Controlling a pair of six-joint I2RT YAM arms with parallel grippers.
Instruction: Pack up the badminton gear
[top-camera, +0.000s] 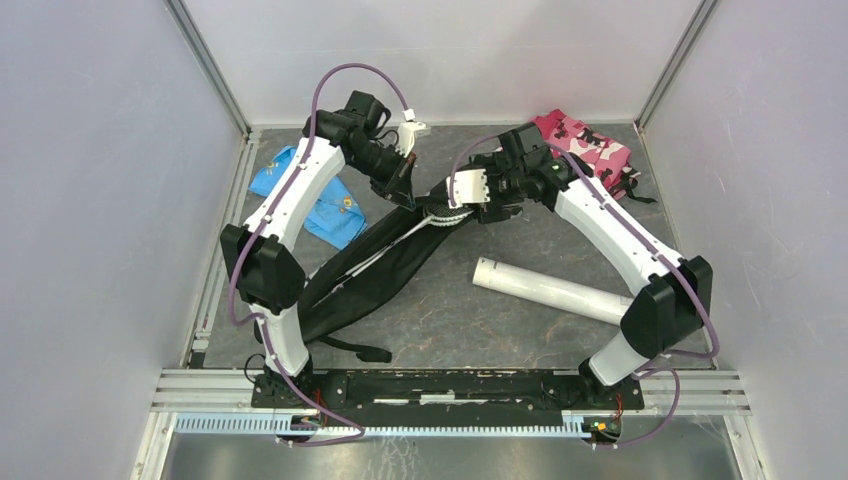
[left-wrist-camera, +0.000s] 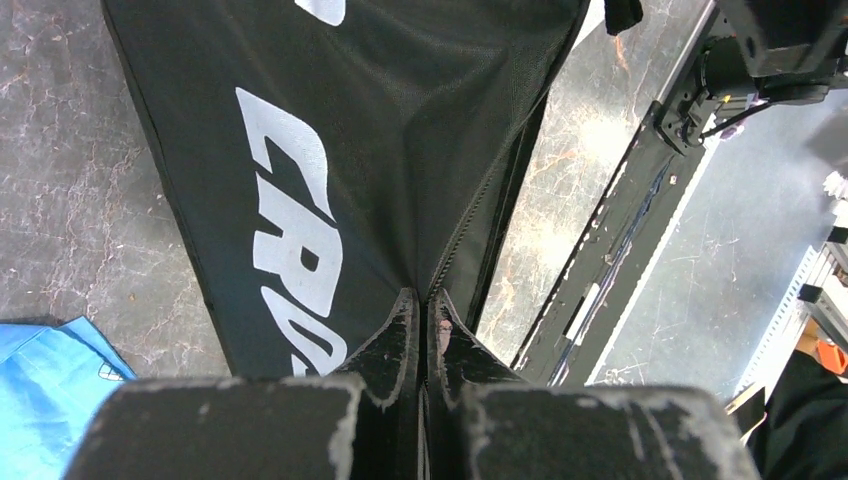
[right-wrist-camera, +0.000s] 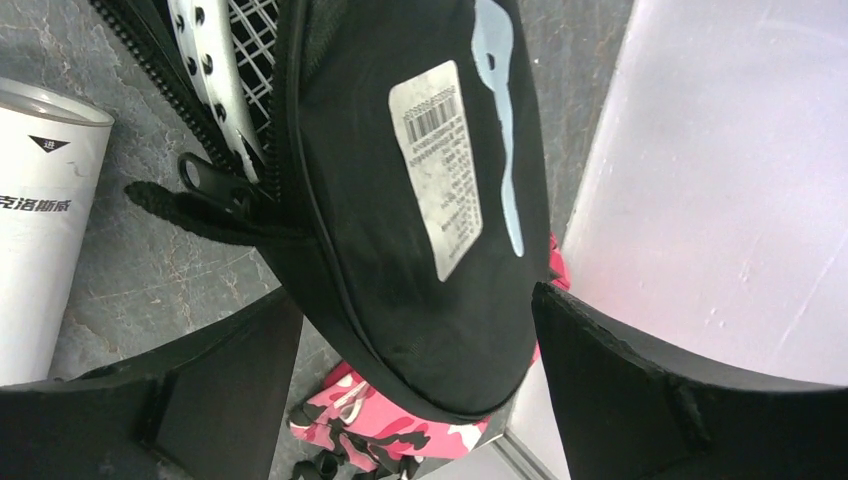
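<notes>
The long black racket bag lies diagonally across the table, its zip open. A silver racket lies inside it, and its strung head shows in the right wrist view. My left gripper is shut on the bag's edge by the zip, beside the white lettering. My right gripper is open, with the bag's rounded end between its fingers. The zip pull hangs to the left. The white tube lies to the right of the bag. The second racket is hidden.
The pink camouflage cloth lies at the back right, just beyond the bag's end. The blue printed cloth lies at the back left. A small white thing sits by the back wall. Walls enclose the table on three sides.
</notes>
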